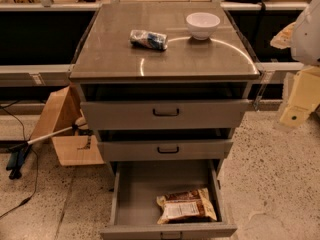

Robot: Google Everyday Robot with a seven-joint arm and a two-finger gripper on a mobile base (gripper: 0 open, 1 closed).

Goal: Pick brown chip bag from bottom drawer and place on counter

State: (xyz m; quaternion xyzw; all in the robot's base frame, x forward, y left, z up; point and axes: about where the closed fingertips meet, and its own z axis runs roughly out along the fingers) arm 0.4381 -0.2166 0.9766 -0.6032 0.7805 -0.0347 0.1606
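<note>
The brown chip bag (186, 205) lies flat in the open bottom drawer (135, 194), at its front right, with the white label panel facing up. The counter (165, 54) is the shiny grey-brown top of the cabinet. My gripper (297, 109) hangs at the right edge of the view, beside the cabinet above the height of the counter. It is well above and to the right of the bag and touches nothing. The white arm (307, 29) shows above it.
A blue-and-white wrinkly packet (148, 39) and a white bowl (202, 24) sit on the counter. The top drawer (166, 113) and middle drawer (167, 149) are pulled slightly out. A cardboard box (65, 129) and a long-handled tool (30, 146) lie on the floor at left.
</note>
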